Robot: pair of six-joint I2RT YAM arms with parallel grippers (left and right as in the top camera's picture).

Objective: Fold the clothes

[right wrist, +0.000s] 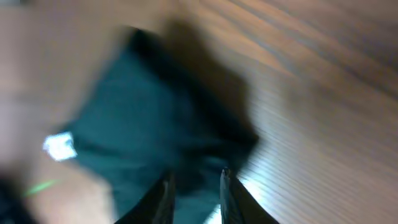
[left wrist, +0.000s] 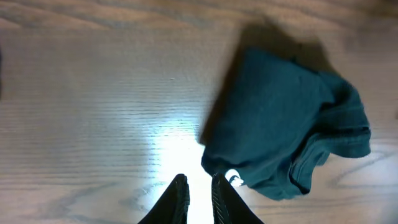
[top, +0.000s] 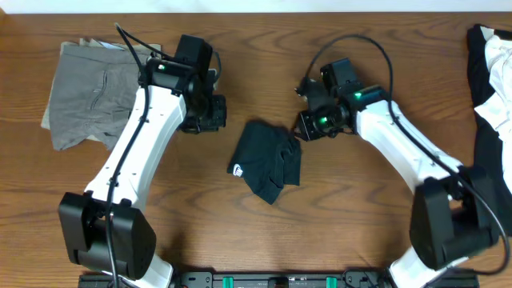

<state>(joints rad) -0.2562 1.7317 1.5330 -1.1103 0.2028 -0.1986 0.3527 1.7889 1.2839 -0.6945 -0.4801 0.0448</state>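
Observation:
The clothes in hand are a dark green T-shirt (top: 268, 160) lying bunched in a loose fold at the table's middle, white tag (left wrist: 233, 178) at its near corner. My left gripper (left wrist: 199, 182) hovers over bare wood just left of the shirt (left wrist: 286, 124), jaws a narrow gap apart with nothing between them; from overhead it (top: 216, 114) sits off the shirt's upper left. My right gripper (right wrist: 196, 175) is at the shirt's upper right corner (top: 301, 134), jaws apart over the dark fabric (right wrist: 143, 124). The right wrist view is blurred, so contact is unclear.
Grey shorts (top: 88, 96) lie folded at the back left, beside the left arm. Black-and-white garments (top: 492, 72) are heaped at the right edge. Bare wood (top: 360, 208) stretches in front of the shirt, between the two arm bases.

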